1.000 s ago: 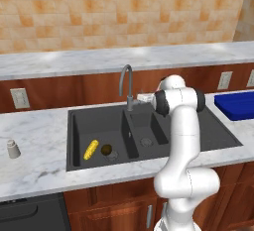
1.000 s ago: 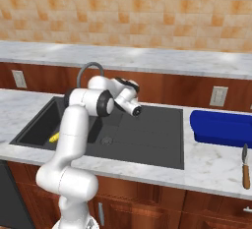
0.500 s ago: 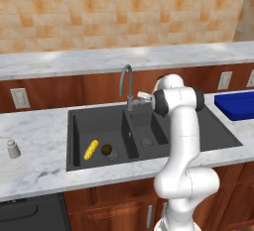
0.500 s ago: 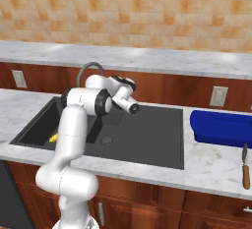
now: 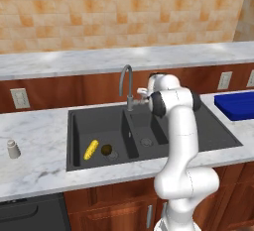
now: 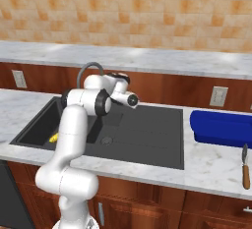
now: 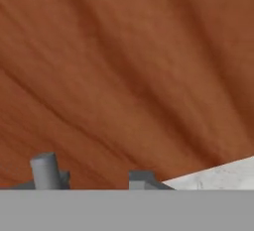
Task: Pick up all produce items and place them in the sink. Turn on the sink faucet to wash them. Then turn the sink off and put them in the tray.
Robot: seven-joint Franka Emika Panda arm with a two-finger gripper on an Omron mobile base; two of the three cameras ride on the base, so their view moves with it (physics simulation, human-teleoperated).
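Observation:
The yellow corn cob (image 5: pixel 91 149) and the round olive-brown fruit (image 5: pixel 106 150) lie side by side in the wide left basin of the dark sink (image 5: pixel 198 126). A sliver of the corn cob (image 6: pixel 54 137) peeks out behind my arm. My gripper (image 5: pixel 140 92) hovers at the back of the sink, right beside the gooseneck faucet (image 5: pixel 126 84) at lever height. In the hand view my gripper (image 7: pixel 101 180) faces the wooden back panel, its tips slightly apart with nothing between them, and a grey faucet part (image 7: pixel 46 171) stands just left of them. The blue tray (image 6: pixel 221 127) rests on the right counter.
A small grey-white shaker (image 5: pixel 13 148) stands on the left counter. A wooden-handled knife (image 6: pixel 245 169) lies on the counter in front of the tray. A raised marble ledge (image 5: pixel 124 56) runs along the tiled wall behind the sink.
My hand has edged a little left toward the faucet, and the fingers have drawn closer together. The corn and fruit have not moved.

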